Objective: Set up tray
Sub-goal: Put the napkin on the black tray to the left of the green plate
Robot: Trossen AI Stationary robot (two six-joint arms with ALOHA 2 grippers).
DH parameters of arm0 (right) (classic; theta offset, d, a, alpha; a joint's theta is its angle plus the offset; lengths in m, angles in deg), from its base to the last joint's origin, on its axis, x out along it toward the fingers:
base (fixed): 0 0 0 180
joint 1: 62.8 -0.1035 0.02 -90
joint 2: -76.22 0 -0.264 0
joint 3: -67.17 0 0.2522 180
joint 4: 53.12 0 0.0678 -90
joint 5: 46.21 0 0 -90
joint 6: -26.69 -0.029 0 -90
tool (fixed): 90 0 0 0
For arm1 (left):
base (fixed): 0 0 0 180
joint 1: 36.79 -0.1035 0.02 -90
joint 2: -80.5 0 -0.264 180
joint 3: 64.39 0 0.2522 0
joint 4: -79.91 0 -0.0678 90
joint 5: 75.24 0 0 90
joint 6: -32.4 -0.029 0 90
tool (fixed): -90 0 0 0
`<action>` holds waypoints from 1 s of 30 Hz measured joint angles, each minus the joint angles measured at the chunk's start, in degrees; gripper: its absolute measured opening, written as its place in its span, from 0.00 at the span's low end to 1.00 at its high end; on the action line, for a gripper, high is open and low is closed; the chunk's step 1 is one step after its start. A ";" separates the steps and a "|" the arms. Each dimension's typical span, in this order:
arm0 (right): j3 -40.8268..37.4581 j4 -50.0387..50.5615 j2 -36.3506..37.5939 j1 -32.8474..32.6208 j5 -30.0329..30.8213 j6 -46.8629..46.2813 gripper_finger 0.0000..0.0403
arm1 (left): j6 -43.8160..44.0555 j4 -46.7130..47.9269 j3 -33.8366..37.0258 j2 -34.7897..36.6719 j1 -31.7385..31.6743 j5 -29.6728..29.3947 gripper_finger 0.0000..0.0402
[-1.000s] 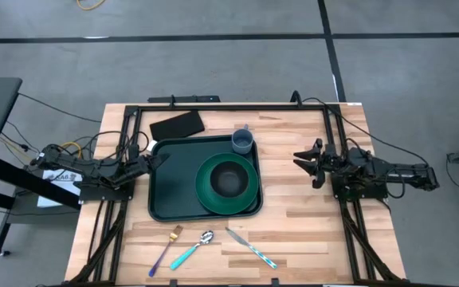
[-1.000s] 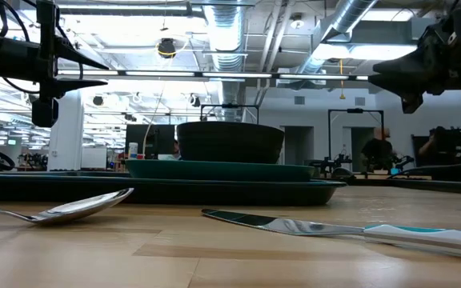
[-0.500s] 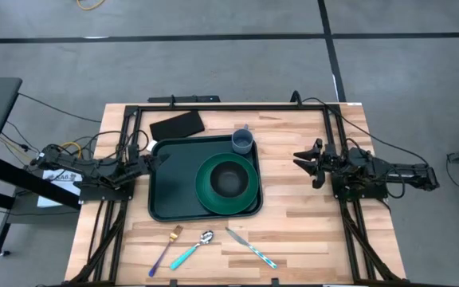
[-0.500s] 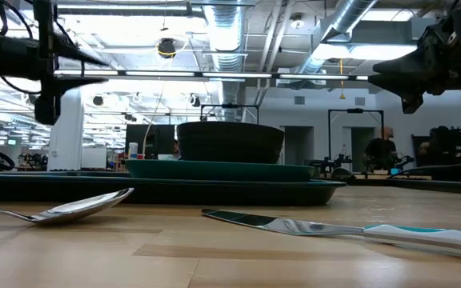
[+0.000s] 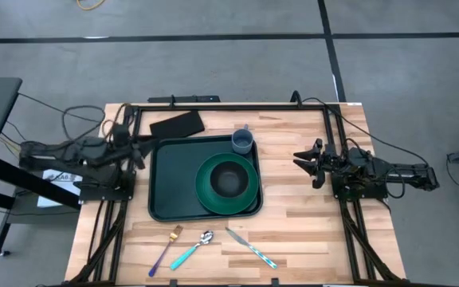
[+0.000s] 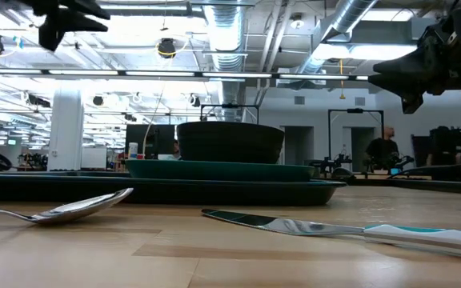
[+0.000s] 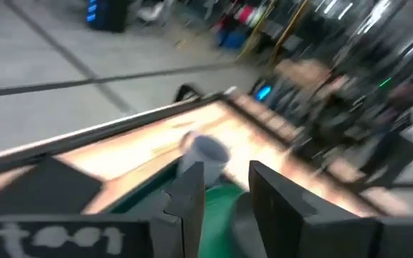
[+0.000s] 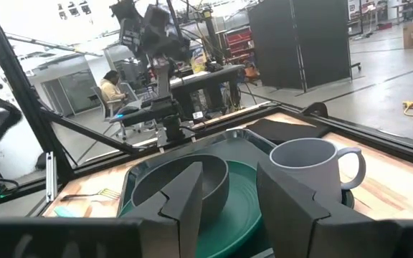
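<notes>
The dark green tray (image 5: 170, 183) lies flat in the middle of the table. On it sits a round green plate (image 5: 249, 191) holding a dark bowl (image 5: 228, 178), with a grey-blue mug (image 5: 243, 142) standing at the tray's far right corner. My left gripper (image 5: 140, 151) is open and hovers high over the tray's left rim, touching nothing; it shows at the top of the low view (image 6: 70, 12). My right gripper (image 5: 303, 159) is open and hangs above bare table right of the tray, pointing at the mug (image 8: 310, 172).
A flat black rectangle (image 5: 177, 124) lies beyond the tray's far left corner. A fork (image 5: 166, 247), a spoon (image 5: 194, 249) and a knife (image 5: 252, 247) lie near the near edge. Bare wood stretches between the tray and my right gripper. A person stands far off in the room (image 6: 384, 148).
My left gripper has risen well above the table and drawn back a little toward the left and far edges, away from the tray's left rim. The tray and everything on it have stayed in place.
</notes>
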 joint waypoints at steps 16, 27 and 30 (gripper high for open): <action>-0.02 0.01 0.00 0.00 -0.04 -0.01 0.31 | -13.00 5.61 -22.55 -45.95 -35.59 29.11 0.24; -0.04 0.01 0.00 0.00 -0.15 -0.02 0.30 | -23.13 11.32 -34.47 -73.07 -46.27 39.01 0.24; -0.04 0.02 0.00 0.00 -0.17 -0.02 0.31 | -27.00 16.69 -39.29 -78.30 -46.25 38.35 0.24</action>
